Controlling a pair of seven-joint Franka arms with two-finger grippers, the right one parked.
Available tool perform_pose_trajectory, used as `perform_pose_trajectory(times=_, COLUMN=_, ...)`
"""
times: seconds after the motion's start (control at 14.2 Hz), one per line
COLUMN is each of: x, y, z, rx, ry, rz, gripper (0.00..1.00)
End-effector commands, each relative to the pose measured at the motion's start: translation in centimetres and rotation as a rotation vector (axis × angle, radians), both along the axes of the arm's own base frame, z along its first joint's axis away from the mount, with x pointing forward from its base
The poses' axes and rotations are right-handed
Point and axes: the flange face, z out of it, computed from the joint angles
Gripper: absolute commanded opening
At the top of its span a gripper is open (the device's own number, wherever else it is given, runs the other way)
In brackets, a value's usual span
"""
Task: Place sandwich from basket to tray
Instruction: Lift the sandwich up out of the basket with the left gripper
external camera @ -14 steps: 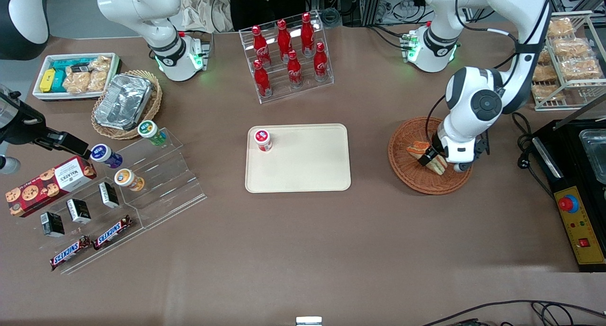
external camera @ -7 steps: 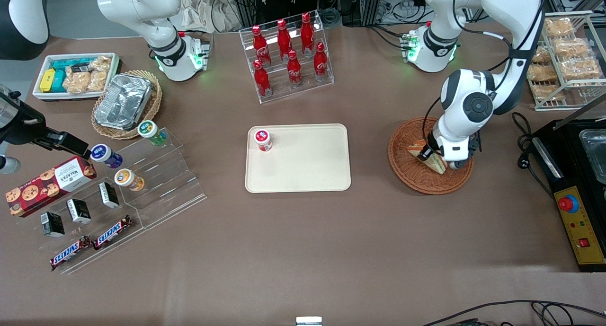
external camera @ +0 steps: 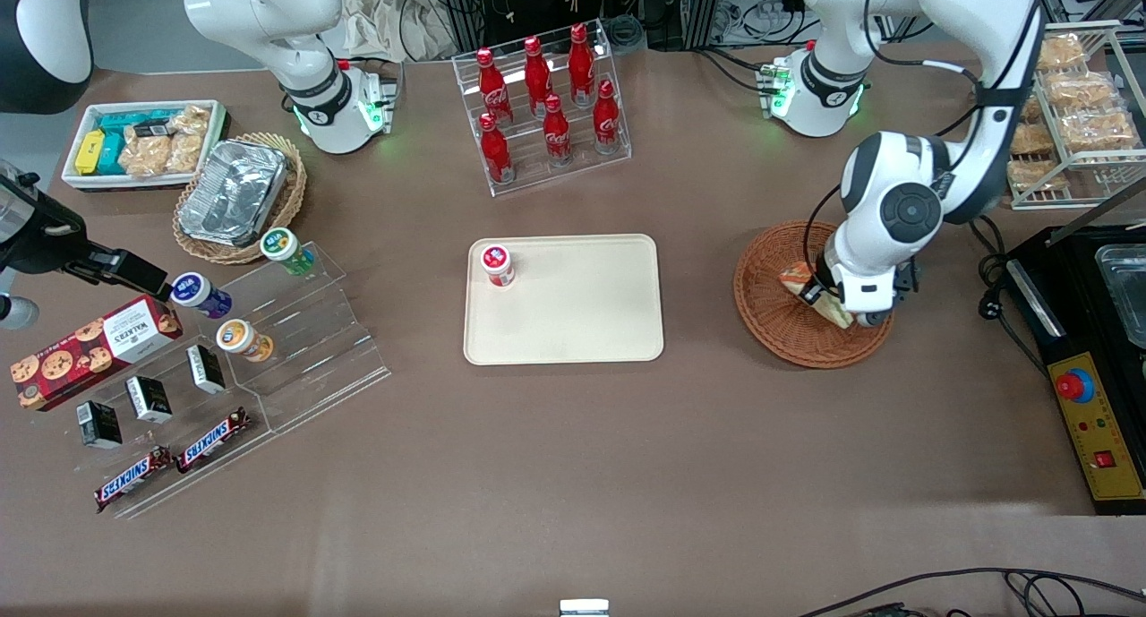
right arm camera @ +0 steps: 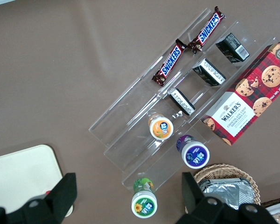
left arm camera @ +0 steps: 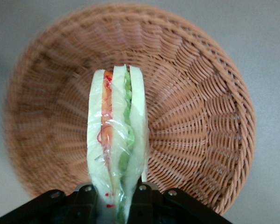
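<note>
Gripper (external camera: 819,296): hanging over the basket (external camera: 768,326) at right of centre in the front view, fingers (left arm camera: 86,198) clamping the sandwich (left arm camera: 116,144) by its broad bread faces, near the wide end.

Sandwich: still resting in the wicker, wrapped in clear film, pointed end reaching away from the wrist camera, orange and green filling edge turned toward that camera; in the front view, showing as an orange and pale wedge under the gripper.

Tray (external camera: 582,326): lying at middle of the front view, well apart from the basket, toward the parked arm's end of the table; small red-lidded jar (external camera: 497,264) standing upright in its upper left corner, remainder bare.

Step in hand, judged: closing the grip on the sandwich. Advised: rising high enough to clear the basket rim before travelling sideways; keeping grip pressure gentle, since soft bread likely to crush or slip inside the film; aiming for the bare middle of the tray, away from the jar; lowering until touching before releasing.
</note>
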Motion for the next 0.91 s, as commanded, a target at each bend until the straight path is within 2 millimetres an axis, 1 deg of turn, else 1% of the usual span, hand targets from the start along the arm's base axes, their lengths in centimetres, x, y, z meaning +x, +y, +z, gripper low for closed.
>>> perform_pose_trajectory(times=0.0, x=3.3, y=0.1, z=7.4, rx=0.038, ry=0.054, rz=-0.05, gripper=0.0)
perform_pose_trajectory(times=0.28, x=5.6, y=0.3, z=15.9, rx=-0.019, ry=0.088, rz=-0.28, gripper=0.0)
perform_pose_trajectory(times=0.42, x=6.1, y=0.5, z=19.4, rx=-0.046, ry=0.089, rz=-0.4, gripper=0.0)
perform_pose_trajectory(times=0.49, x=6.3, y=1.1, z=20.8, rx=-0.054, ry=0.084, rz=-0.431, gripper=0.0)
perform_pose_trajectory(times=0.56, x=6.4, y=2.4, z=21.4, rx=-0.066, ry=0.1, rz=-0.453, gripper=0.0)
perform_pose_trajectory(times=0.7, x=6.3, y=2.7, z=21.8, rx=-0.073, ry=0.106, rz=-0.509, gripper=0.0)
perform_pose_trajectory(times=0.77, x=6.2, y=2.7, z=22.4, rx=-0.067, ry=0.096, rz=-0.512, gripper=0.0)
perform_pose_trajectory(times=0.84, x=6.1, y=2.7, z=22.6, rx=-0.07, ry=0.094, rz=-0.519, gripper=0.0)
